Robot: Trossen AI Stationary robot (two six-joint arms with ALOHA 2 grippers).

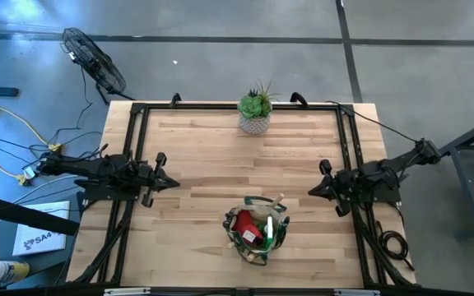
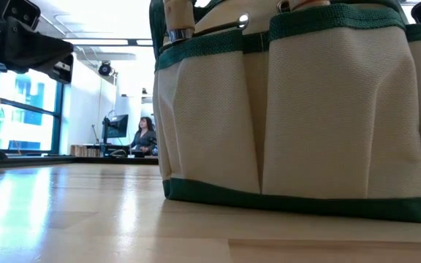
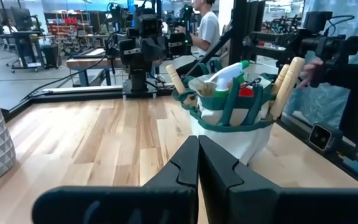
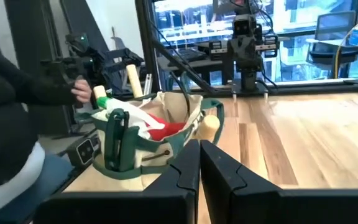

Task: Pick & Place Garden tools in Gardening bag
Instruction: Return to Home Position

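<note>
Now, left arm (image 1: pixel 109 174): lies along the left edge of the counter (image 1: pixel 204 148), pointing inward toward the middle.
Left jaws: pressed together with nothing between them, held above bare wood and well apart from the bag.
Succulent (image 1: pixel 255 107): upright in its white pot at the middle of the counter's far edge, well apart from both arms.
Gardening bag (image 1: pixel 256 233): upright near the front edge, between the two arms and closer to the right one.
Bag contents: a white spray bottle (image 3: pixel 229 76) with a green nozzle rises from the middle. A red item (image 1: pixel 243 222), probably a glove, lies just beside it. Pale wooden handles (image 3: pixel 289 81) stick up from the outer pockets around the rim.
Low view: the bag's tan wall and dark green bands fill most of the picture.
Person: a dark sleeve (image 4: pixel 11 93) and a hand (image 4: pixel 78 90) show beyond the bag in the right wrist view, off the counter. The hand is at a dark fixture.
Right arm (image 1: pixel 373 179): lies along the right edge, pointing inward.
Right jaws: together and holding nothing, near the bag but apart from it.
</note>
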